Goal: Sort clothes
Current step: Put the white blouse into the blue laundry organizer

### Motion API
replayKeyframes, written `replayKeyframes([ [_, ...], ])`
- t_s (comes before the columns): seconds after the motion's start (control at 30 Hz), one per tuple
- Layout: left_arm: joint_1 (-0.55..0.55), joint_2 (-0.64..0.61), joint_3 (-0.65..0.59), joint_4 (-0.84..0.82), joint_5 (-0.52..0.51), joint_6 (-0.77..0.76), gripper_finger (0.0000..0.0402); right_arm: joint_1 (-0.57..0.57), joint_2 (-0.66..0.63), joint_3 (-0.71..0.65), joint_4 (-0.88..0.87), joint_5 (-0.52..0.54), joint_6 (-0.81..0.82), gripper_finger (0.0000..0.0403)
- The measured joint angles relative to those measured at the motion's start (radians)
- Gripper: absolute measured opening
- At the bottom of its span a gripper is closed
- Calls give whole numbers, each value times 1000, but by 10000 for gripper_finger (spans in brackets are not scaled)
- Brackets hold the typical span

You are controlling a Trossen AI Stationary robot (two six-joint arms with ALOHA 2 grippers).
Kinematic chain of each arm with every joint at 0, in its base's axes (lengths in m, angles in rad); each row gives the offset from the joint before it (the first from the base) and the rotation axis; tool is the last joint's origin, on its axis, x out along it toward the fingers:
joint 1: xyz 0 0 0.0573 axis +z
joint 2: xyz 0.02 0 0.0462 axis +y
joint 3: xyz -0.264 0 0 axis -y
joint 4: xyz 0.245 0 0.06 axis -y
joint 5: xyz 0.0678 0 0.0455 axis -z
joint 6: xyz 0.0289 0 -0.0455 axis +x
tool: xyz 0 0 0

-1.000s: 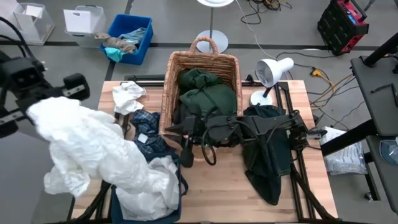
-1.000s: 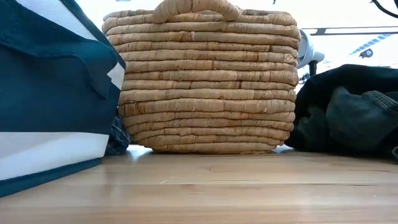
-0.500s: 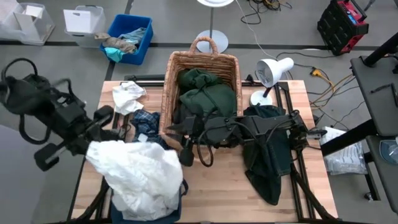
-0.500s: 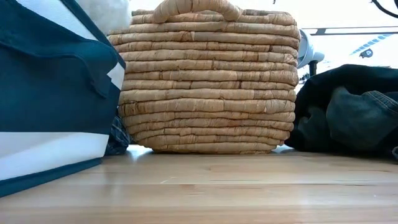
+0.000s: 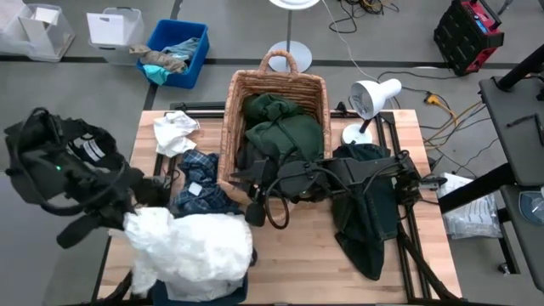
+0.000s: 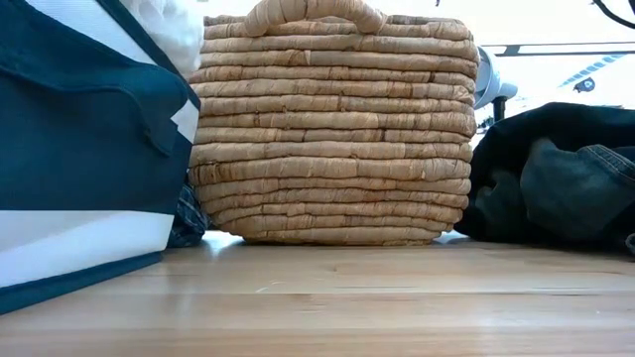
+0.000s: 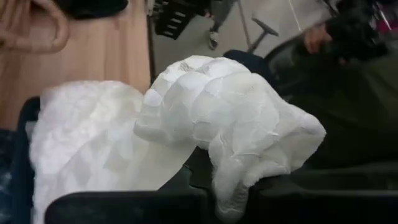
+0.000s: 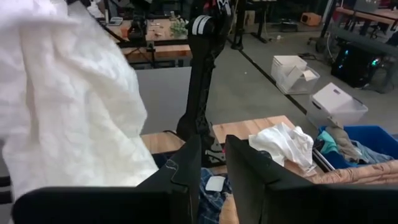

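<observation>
My left gripper [image 5: 136, 219] hangs over the table's near left corner, shut on a white garment [image 5: 191, 246] that is heaped over a blue-and-white bin [image 6: 79, 149]. The garment's top also shows in the low view [image 6: 174, 30]. A wicker basket [image 5: 276, 119] holds a dark green garment [image 5: 280, 123]. A plaid garment [image 5: 200, 183] and a small white one [image 5: 174, 132] lie left of the basket, and a dark garment [image 5: 365, 212] lies right of it. My right gripper [image 5: 253, 211] hovers by the basket's near left corner, narrowly open with nothing between its fingers [image 8: 186, 168]. My left gripper pinches a bunched fold of the white garment [image 7: 231, 186] between its two fingers, with several crumpled layers in the hold. The fingers come slanting down from the table's left side. The garment bulges up past the fingers, and its bulk [image 7: 81, 143] lies slack on the bin.
A white desk lamp [image 5: 370, 98] stands at the table's far right. On the floor beyond the far edge are a blue box of rags [image 5: 178, 51] and clear boxes [image 5: 115, 25]. Bare wood [image 5: 297, 255] shows in the table's near middle.
My left gripper has swung in from beyond the table's left edge toward the bin and downward, turning its wrist as it went, and has stayed shut. The white garment, spread wide and hanging a second ago, is now bunched in a heap on the bin.
</observation>
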Motion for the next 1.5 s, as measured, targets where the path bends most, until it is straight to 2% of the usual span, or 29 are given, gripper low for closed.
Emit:
replayKeyframes([
  [0.13,0,-9,-32,-15,-28,-46,9,-2,0,0,-2,0,0,74],
  [0.4,7,-12,-104,-17,-167,-79,9,-5,0,0,-21,0,1,81],
  [0.6,12,-8,-235,-18,-251,-88,9,-5,0,0,-37,-1,-2,68],
  [0.73,38,-10,-345,-9,-376,-85,9,-5,0,0,-49,-2,-10,63],
  [0.87,62,-11,-447,116,-463,-5,9,-5,0,0,-55,-2,-23,61],
  [1.07,68,-13,-618,517,-474,312,9,-5,-15,0,-86,-3,-30,71],
  [1.2,107,-40,-722,646,-487,480,9,-4,-38,0,-109,-3,-37,79],
  [1.3,152,-77,-807,686,-478,458,9,-4,-55,0,-133,-3,-49,82],
  [1.5,156,-119,-1052,825,-332,222,9,-4,-91,0,-160,-4,-62,81],
])
